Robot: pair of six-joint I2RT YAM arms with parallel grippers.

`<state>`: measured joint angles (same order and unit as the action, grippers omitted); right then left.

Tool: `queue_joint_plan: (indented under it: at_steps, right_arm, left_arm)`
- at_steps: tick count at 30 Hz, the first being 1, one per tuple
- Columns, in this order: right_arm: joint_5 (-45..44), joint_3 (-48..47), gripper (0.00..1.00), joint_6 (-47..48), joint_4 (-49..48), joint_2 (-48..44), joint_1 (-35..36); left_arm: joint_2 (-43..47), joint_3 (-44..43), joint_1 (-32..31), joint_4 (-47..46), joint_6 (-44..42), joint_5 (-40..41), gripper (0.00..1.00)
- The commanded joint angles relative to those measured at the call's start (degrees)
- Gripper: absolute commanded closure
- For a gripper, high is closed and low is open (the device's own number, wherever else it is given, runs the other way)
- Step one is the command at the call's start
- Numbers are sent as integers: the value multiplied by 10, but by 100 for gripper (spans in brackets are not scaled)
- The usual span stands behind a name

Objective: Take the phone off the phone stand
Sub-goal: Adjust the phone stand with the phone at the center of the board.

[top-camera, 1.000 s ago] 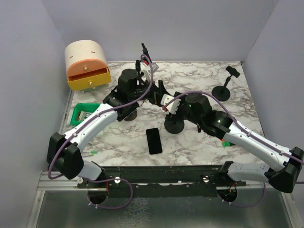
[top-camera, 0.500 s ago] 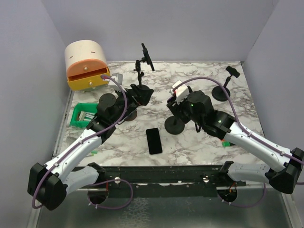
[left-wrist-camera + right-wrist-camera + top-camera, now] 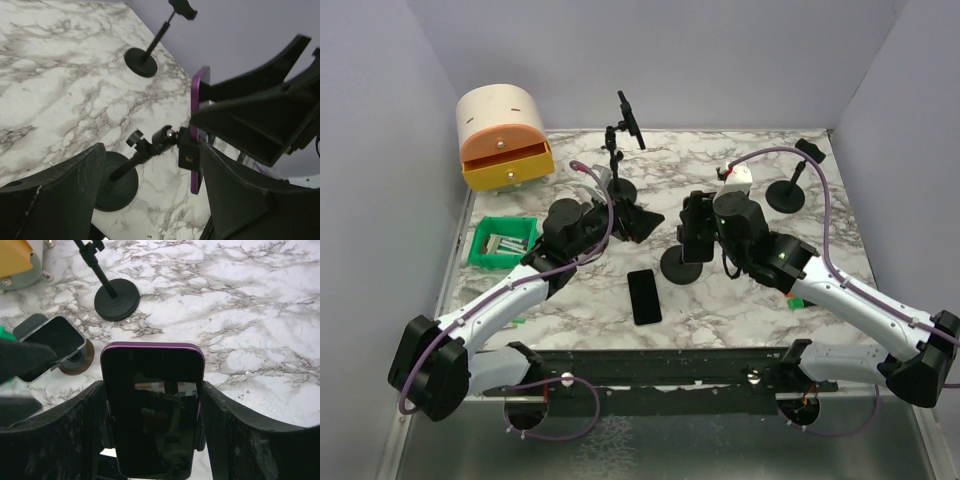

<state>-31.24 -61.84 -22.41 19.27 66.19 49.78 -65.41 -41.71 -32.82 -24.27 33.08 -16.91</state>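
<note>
Veined marble bench [image 3: 260, 315] lies beneath. We see the right pincer [image 3: 153, 390] clasping the glossy, purple-rimmed phone [image 3: 152, 410] by its long edges. It stands upright in the black phone stand [image 3: 680, 265], screen toward that wrist. The left pincer [image 3: 635, 222] gapes, released.

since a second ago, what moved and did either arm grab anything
The left gripper drew back from the rear stand, then swung right, open, toward the purple phone. The right gripper turned, its jaws already around that phone, clamped in its phone stand; grip unclear. The black phone and drawer box stayed put.
</note>
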Motion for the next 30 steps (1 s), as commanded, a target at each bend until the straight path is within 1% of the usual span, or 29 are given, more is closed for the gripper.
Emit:
queue_joint_plan:
  at_steps: [1,5,7,12,16,19,22,24,27,30]
  right_arm:
    - [-71,-17,100,-83,-4,5,1]
    - [-91,-30,100,-91,15,17,1]
    - [-99,-34,100,-95,23,21,1]
    - [-106,-39,100,-99,36,25,1]
    - [-106,-42,100,-99,39,27,1]
    - [-104,-44,100,-101,40,31,1]
    - [-103,-46,100,-103,43,32,1]
    - [-103,-47,100,-104,44,33,1]
    - [-103,-48,100,-103,47,34,1]
    - [-104,-50,100,-100,50,35,1]
  left_arm:
    - [-24,-1,-54,11,-53,-33,25]
    - [-47,-52,-130,116,-118,113,25]
    - [-63,-74,-158,154,-129,176,23]
    - [-66,-81,-190,159,-133,272,22]
    - [-76,-90,-213,157,-155,350,26]
    - [-87,-99,-228,157,-174,398,33]
    - [-89,-101,-238,148,-188,424,37]
    - [-89,-101,-247,139,-201,441,42]
    - [-89,-104,-253,136,-214,462,53]
    - [-87,-104,-255,136,-222,473,69]
